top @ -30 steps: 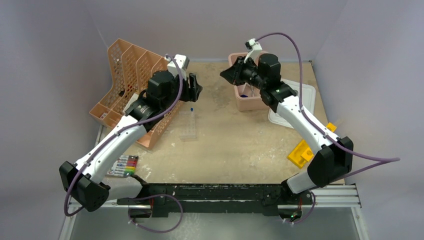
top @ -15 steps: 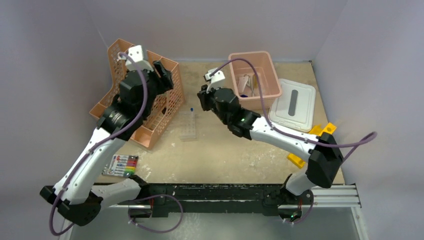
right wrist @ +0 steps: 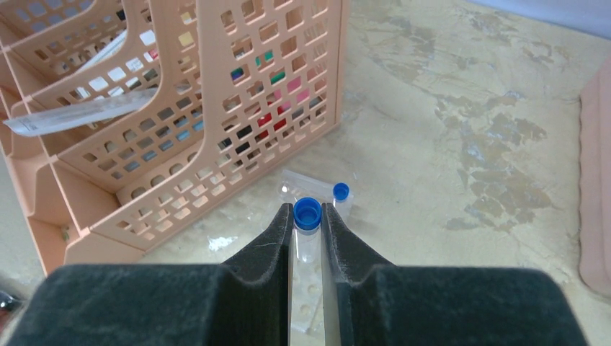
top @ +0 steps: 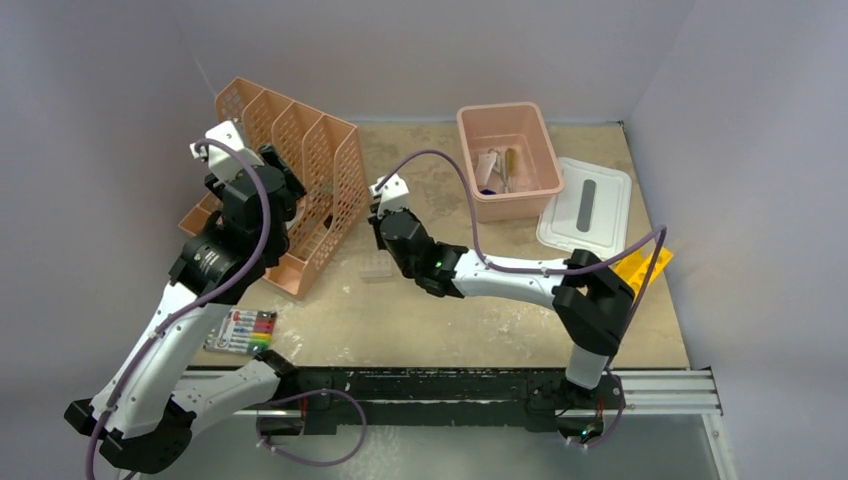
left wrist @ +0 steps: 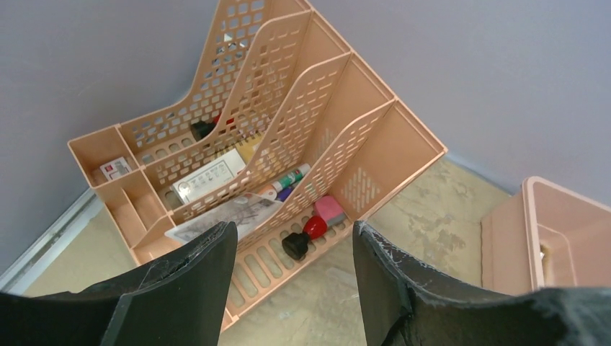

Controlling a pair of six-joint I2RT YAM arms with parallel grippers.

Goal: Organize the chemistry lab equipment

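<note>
My right gripper [right wrist: 308,216] is shut on a blue-capped tube [right wrist: 308,214] and holds it upright over the clear tube rack [right wrist: 305,290]. A second blue-capped tube [right wrist: 341,192] stands at the rack's far end. In the top view the right gripper [top: 383,245] is over the rack [top: 376,267], just right of the orange organiser. My left gripper [left wrist: 288,281] is open and empty above the organiser's middle; in the top view it [top: 280,172] is over the organiser. The pink bin [top: 472,150] holds forceps and the blue-based flask [top: 487,188].
The orange perforated organiser [top: 300,150] stands at the back left and holds papers, pens and a red-and-black stamp [left wrist: 306,236]. A white lid [top: 600,215] lies right of the bin. A yellow block [top: 632,266] and a marker pack [top: 243,332] lie near the front.
My right arm swung from over the pink bin leftward and down to the tube rack with the tube in its grip. My left arm moved left, from beside the rack to over the organiser.
</note>
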